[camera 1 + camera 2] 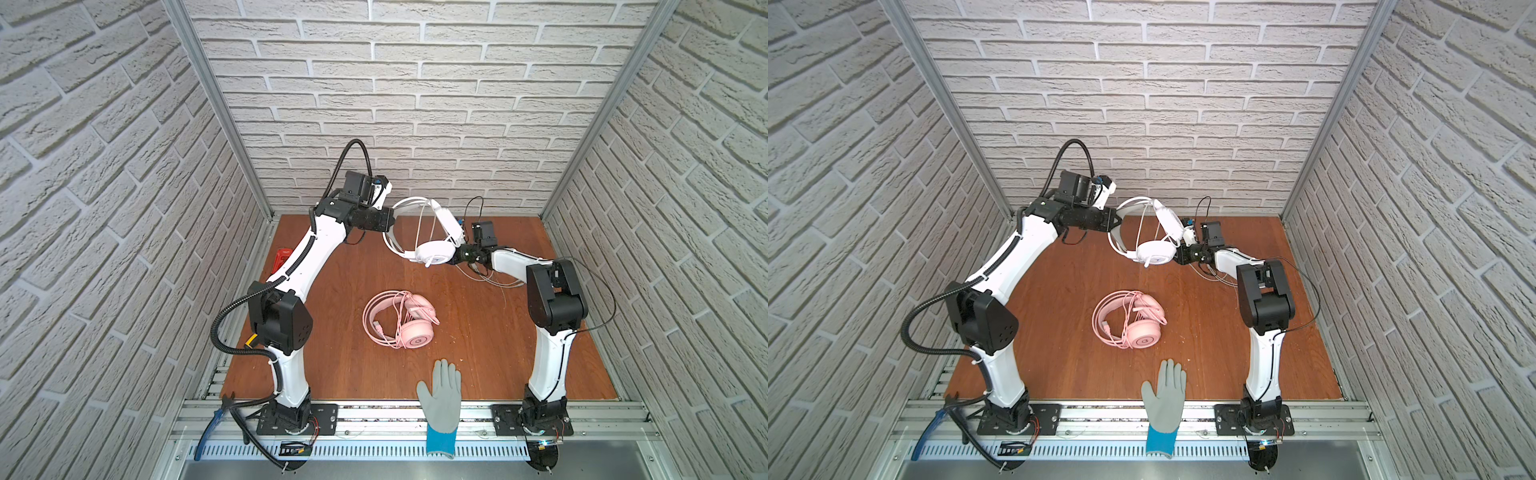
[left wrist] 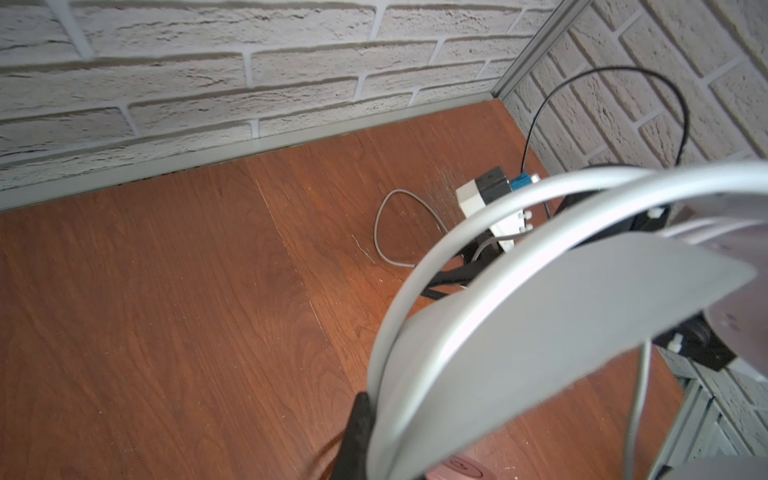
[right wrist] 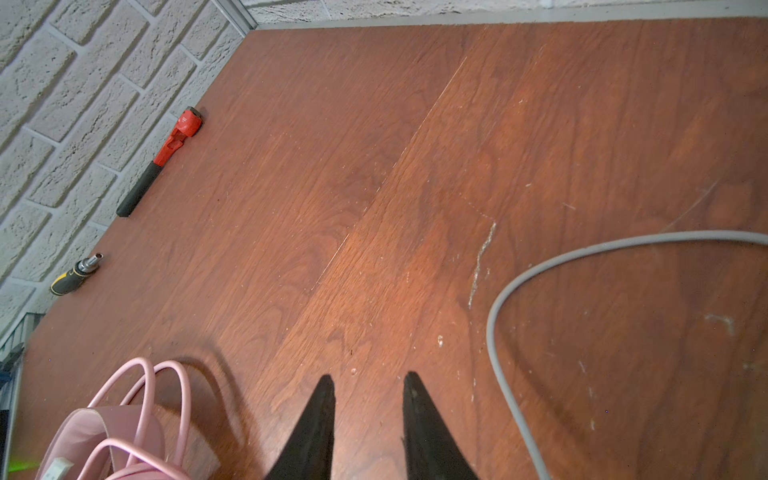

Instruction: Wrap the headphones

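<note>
Filling the brick-walled booth lies a scratched wooden table — left claw pinches the white headset, right claw gapes empty.

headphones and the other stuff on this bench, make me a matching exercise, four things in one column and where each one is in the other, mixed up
Things
1. pink headphones
2. white headphones
3. grey glove
4. red tool

Places
A. lying across the front rail
B. raised at the back, in the left end effector
C. beside the left wall
D. flat on the table, in the middle

Pairs: 1-D, 2-B, 3-A, 4-C
</note>
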Robot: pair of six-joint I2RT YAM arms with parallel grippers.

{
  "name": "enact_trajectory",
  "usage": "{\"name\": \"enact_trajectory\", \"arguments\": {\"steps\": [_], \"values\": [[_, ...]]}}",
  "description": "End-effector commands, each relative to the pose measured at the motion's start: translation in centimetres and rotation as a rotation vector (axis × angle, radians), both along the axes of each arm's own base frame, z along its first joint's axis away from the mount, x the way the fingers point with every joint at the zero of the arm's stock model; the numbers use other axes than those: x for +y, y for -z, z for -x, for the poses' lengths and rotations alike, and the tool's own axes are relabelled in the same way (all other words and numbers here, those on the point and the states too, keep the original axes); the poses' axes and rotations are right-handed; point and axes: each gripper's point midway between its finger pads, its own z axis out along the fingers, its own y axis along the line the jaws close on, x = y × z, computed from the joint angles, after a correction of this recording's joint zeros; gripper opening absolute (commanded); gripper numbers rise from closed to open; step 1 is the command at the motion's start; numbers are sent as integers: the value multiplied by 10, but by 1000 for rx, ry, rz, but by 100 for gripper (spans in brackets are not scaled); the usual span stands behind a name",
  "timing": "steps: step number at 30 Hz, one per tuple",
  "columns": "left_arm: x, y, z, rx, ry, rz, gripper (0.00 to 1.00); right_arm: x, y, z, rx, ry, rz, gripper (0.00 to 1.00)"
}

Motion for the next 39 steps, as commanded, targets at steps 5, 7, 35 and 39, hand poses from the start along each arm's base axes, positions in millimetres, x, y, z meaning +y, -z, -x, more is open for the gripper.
{"name": "enact_trajectory", "arguments": {"steps": [5,7,35,39], "values": [[0,-68,-15,-152,-44,166,0,7,-5,0,-10,-5,-39,26],[3,-70,-18,-154,-60,173,0,7,-4,1,-3,-5,-39,26],[87,-45,-71,-179,-581,202,0,15,-4,47,15,-30,-1,13],[102,-34,-73,-159,-675,248,0,21,-15,65,-19,-63,81,12]]}}
